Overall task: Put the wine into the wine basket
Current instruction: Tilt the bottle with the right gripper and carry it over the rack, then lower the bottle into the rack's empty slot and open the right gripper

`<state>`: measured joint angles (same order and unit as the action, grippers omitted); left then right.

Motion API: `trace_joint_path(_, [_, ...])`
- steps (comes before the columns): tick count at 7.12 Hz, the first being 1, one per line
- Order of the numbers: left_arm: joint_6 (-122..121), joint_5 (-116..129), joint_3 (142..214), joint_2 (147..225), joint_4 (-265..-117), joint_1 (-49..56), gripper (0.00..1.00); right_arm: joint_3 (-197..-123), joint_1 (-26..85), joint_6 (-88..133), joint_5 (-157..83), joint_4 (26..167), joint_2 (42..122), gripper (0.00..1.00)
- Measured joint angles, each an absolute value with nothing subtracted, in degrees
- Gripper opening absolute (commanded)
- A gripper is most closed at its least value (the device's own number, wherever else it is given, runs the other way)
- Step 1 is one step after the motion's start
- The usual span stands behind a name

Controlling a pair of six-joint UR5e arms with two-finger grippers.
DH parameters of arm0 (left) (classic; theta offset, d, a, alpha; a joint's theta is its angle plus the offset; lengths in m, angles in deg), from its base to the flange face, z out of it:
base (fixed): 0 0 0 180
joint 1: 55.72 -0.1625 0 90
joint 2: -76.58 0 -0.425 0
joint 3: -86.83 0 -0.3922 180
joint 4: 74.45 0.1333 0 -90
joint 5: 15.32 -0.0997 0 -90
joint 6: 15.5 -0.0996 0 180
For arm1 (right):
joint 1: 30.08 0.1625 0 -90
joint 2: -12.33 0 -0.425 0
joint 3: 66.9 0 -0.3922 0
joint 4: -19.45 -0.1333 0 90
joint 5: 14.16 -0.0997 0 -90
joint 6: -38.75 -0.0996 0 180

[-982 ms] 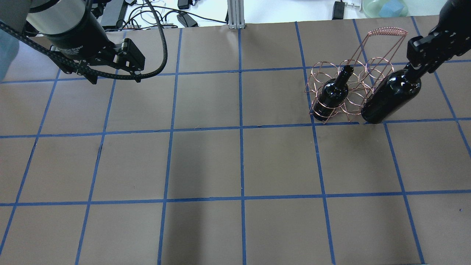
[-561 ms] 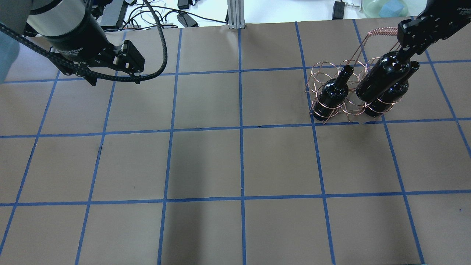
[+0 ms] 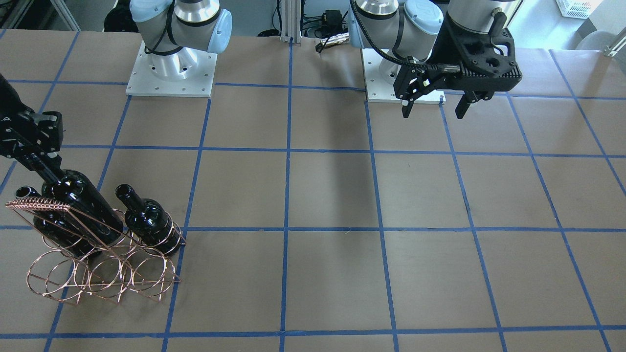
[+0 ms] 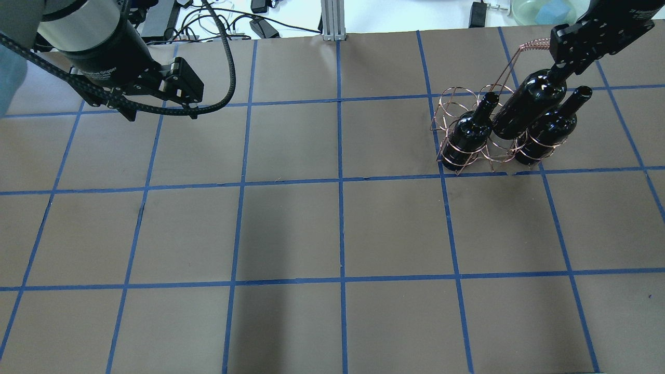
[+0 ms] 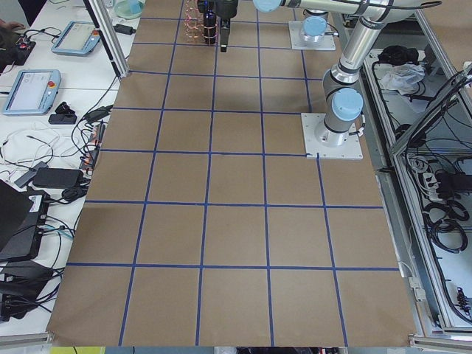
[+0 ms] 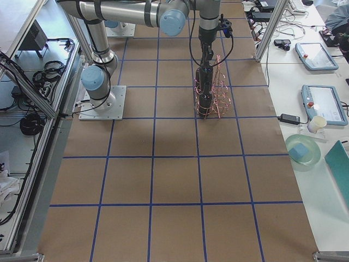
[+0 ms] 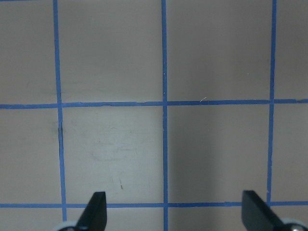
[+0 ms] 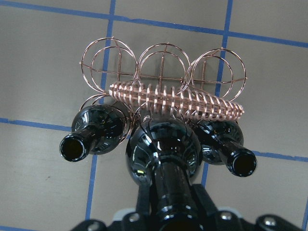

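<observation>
Three near-black glossy bottles on screen, all unlabelled with long narrow necks and open mouths. The wine [image 4: 527,106] I am tracking is the middle one, pinched at the neck by the right gripper [image 4: 560,68], whose fingers are pressed onto the glass on either side. It hangs over the middle ring of the wine basket [image 3: 100,278], in the row nearer the robot, between the left-hand bottle [image 4: 467,135] and the right-hand bottle [image 4: 545,132], both of which stand in their own rings. The basket is thin copper wire, round rings in two rows, and its braided handle [image 8: 178,98] runs across just beyond the three bottle shoulders in the right wrist view. The far row of rings holds nothing. Room lights glint off the wine's shoulder. Not resolved: its base is hidden behind its own body in the wrist view and behind wire and neighbouring glass in the overhead and front views, so I cannot tell whether it is down inside the ring, touching the table [image 4: 291,228], or above it. The gripper's fingertips show at the bottom of the wrist view. In the exterior left view the basket is tiny and cropped at the top. The left gripper [image 3: 433,111] hangs well apart over the brown paper, fingers spread, holding nothing.
</observation>
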<state>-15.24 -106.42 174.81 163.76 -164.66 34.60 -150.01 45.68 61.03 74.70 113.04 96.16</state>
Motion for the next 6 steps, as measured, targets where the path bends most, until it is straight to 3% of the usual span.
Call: trace_joint_path(6, [-16.11,-106.36,174.81,163.74,-165.21,34.62,1.00,-150.64,45.87,60.41,76.96,113.35,92.83,0.00])
